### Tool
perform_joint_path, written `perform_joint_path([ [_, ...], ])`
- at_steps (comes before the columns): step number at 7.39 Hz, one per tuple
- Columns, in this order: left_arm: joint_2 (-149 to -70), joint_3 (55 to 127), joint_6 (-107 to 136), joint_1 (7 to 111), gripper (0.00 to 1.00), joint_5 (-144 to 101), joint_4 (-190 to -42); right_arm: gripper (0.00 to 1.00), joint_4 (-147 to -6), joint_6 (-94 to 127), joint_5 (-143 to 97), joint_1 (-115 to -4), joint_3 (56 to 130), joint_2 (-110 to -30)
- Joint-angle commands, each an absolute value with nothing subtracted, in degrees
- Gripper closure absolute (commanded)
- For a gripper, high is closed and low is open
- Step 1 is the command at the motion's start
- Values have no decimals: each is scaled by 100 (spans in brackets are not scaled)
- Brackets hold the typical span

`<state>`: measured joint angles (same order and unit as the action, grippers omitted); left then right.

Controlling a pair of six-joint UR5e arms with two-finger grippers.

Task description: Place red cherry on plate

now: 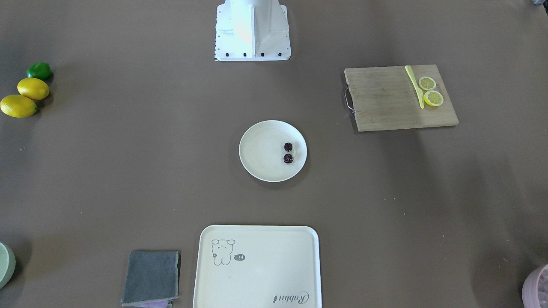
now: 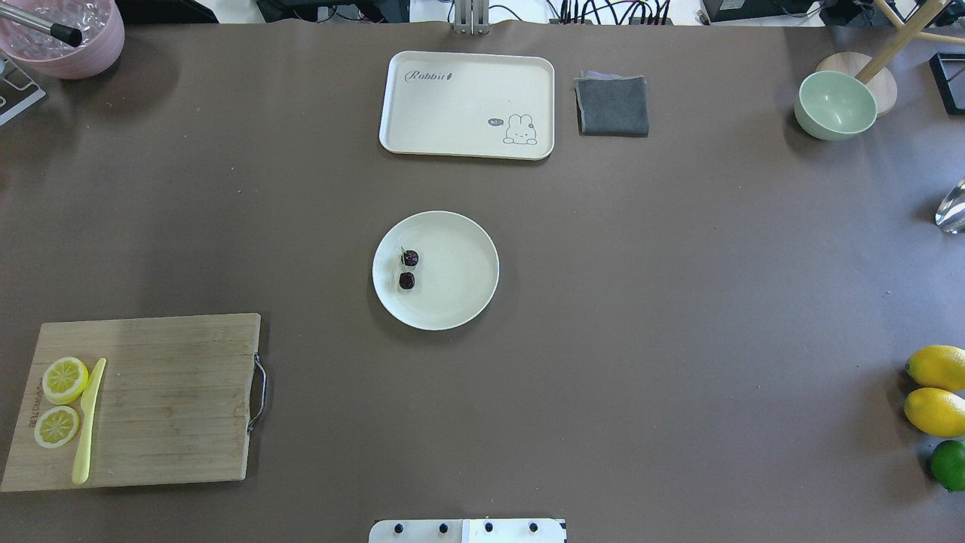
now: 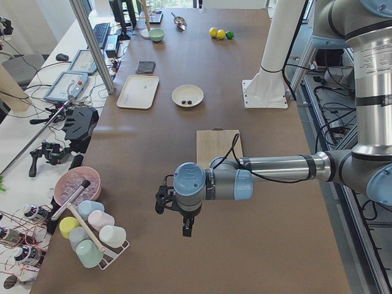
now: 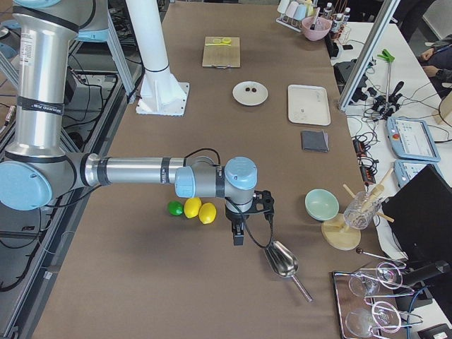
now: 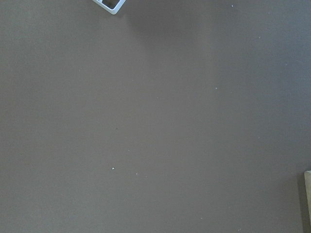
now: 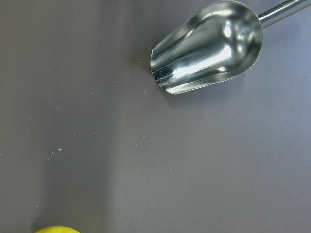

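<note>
The red cherry [image 1: 288,152], two dark maroon rounds joined by a thin stem, lies on the round cream plate [image 1: 265,149] at the table's middle, toward the robot's left side of the plate. The overhead view shows the cherry [image 2: 408,269] on the plate [image 2: 452,271] too. Neither gripper is near it. The left gripper [image 3: 190,216] hangs over bare table at the left end, seen only from the side, so I cannot tell its state. The right gripper [image 4: 251,222] hangs at the right end beside the lemons, and I cannot tell its state either.
A rectangular cream tray [image 2: 422,105] and grey cloth [image 2: 612,105] lie beyond the plate. A cutting board [image 2: 173,392] with lemon slices [image 2: 65,379] and a yellow knife [image 2: 88,422] is at left. Lemons [image 2: 937,389], a lime [image 2: 950,464], a green bowl [image 2: 835,105] and a metal scoop [image 6: 209,46] are at right.
</note>
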<state>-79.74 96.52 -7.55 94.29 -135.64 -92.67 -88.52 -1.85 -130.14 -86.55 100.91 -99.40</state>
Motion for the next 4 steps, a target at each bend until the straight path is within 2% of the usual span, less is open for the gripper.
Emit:
perform_joint_path([
  [1,-7963,9589,-756,9431,2,-13544,-9272,0,-8851,-185,-13008,-8657,10099,-9940],
  [4,-7963,9624,-747,9439,2,-13544,-9264,0,-8842,-158,-12973,-8649,10099,-9940],
])
